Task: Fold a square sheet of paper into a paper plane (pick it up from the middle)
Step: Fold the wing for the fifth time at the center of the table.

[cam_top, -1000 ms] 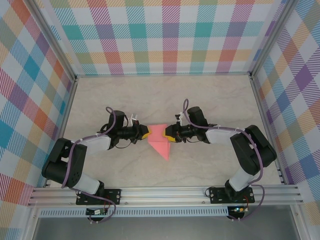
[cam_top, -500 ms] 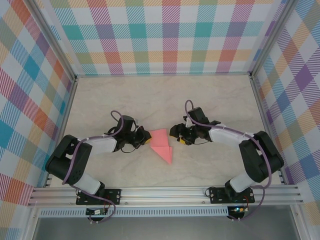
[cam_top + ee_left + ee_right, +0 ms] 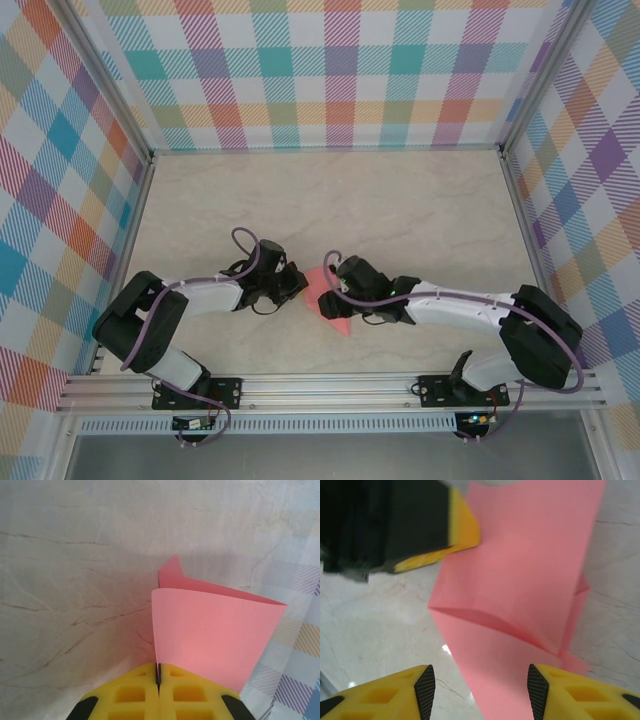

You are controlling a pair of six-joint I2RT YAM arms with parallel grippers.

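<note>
The salmon-pink paper plane (image 3: 341, 322), a partly folded sheet with a raised flap, lies on the marble table between both arms. My left gripper (image 3: 296, 283) is shut on its left edge. In the left wrist view the yellow fingers (image 3: 135, 692) pinch the sheet (image 3: 210, 630), which stands up from the closed jaws (image 3: 158, 674). My right gripper (image 3: 332, 298) hovers over the paper's right part. Seen from the right wrist, the gripper (image 3: 481, 692) is open, the pink folds (image 3: 520, 590) spread below and between its pads (image 3: 425, 690), and nothing is gripped.
The left gripper's black body and yellow tip (image 3: 462, 535) sit close in front of the right fingers. Plaid walls (image 3: 330, 70) enclose the marble table (image 3: 420, 200) on three sides. An aluminium rail (image 3: 330, 385) runs along the near edge.
My right arm has moved back toward the near edge over the paper, with its jaws wider apart. The left gripper stayed shut on the paper and shifted slightly right. The paper slid a little toward the near edge.
</note>
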